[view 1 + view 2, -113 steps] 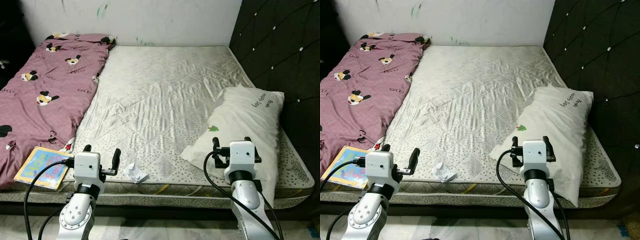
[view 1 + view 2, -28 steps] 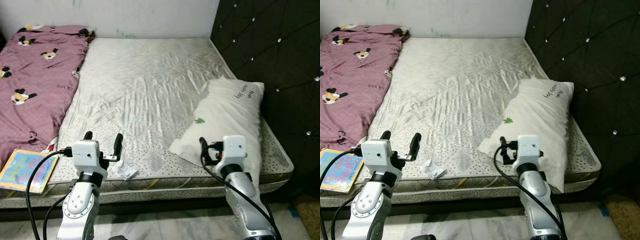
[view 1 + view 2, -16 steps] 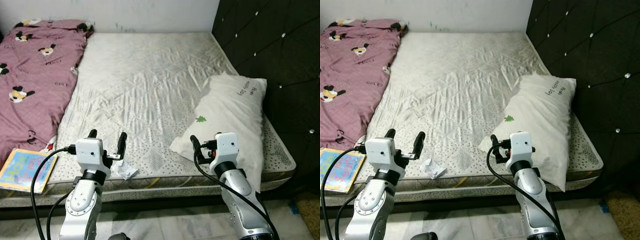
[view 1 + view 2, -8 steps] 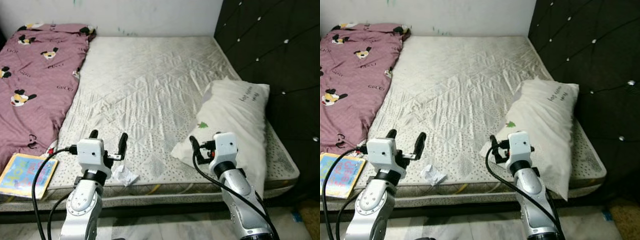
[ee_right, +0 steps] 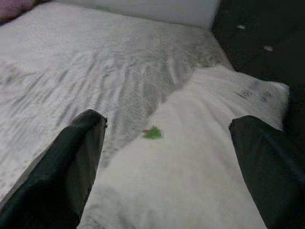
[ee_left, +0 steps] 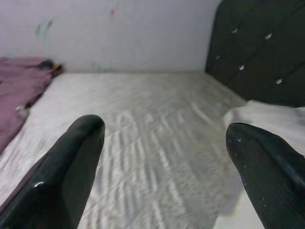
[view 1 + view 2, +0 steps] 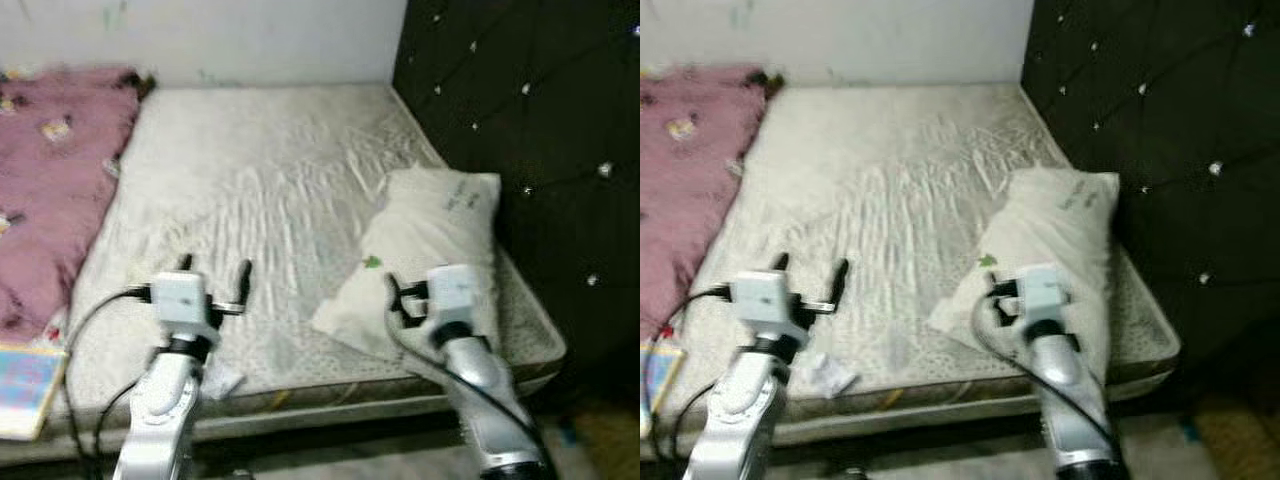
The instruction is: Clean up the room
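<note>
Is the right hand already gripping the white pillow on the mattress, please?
No, the right hand is open, its two black fingers spread apart above the white pillow without closing on it.

Nothing I can read here, dark handwriting near the top of the pillow (image 7: 430,235) too blurred to make out, small marks on the purple blanket (image 7: 45,190) also smeared beyond reading

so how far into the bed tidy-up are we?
Nothing looks done yet. Both grippers are open and empty: the right gripper hovers at the white pillow, which lies askew by the black tufted headboard. Left: the crumpled white paper near the left gripper, the colourful book, the maroon blanket.
</note>
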`<state>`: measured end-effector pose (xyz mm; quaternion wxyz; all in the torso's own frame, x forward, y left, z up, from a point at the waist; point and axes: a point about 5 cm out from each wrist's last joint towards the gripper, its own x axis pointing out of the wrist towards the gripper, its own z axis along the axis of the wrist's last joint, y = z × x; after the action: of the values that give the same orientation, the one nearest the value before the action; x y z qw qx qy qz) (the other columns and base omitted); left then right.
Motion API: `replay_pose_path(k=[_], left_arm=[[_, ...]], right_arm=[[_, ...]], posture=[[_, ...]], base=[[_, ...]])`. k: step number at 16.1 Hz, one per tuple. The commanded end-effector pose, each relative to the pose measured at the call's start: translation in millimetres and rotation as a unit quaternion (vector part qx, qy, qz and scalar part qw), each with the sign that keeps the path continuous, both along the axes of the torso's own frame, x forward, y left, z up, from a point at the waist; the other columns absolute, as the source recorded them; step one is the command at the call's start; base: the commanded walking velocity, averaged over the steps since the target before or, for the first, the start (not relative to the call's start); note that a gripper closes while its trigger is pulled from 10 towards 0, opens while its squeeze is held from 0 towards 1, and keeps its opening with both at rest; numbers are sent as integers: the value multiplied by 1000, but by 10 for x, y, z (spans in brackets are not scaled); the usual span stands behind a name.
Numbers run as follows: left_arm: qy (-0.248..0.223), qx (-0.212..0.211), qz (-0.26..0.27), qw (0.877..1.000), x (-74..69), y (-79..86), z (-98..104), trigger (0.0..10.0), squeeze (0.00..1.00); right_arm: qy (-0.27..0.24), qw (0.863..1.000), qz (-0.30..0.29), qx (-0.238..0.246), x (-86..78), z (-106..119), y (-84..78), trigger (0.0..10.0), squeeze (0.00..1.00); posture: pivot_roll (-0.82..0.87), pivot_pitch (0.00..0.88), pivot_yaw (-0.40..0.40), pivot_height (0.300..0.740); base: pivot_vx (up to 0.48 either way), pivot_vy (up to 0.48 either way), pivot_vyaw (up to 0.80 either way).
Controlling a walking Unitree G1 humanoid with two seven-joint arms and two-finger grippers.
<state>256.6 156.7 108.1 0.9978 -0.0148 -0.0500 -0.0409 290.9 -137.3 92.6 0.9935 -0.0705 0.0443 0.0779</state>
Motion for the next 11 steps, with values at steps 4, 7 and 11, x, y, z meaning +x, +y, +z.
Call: replay_pose_path(k=[4,7,11], left_arm=[[14,-12,26,999,8,23,-43,10000,0],[23,-7,28,999,8,31,-73,10000,0],[31,-13,6,999,10,-16,-99,10000,0]], right_arm=[[14,1000,12,12,-23,-43,-48,10000,0],[14,1000,11,17,-25,-52,-44,10000,0],[13,999,9,29,-26,-73,-45,10000,0]], posture=[[37,87,-11,740],[43,81,-6,740],[42,75,-6,740]], base=[[0,0,0],[0,0,685],[0,0,136]])
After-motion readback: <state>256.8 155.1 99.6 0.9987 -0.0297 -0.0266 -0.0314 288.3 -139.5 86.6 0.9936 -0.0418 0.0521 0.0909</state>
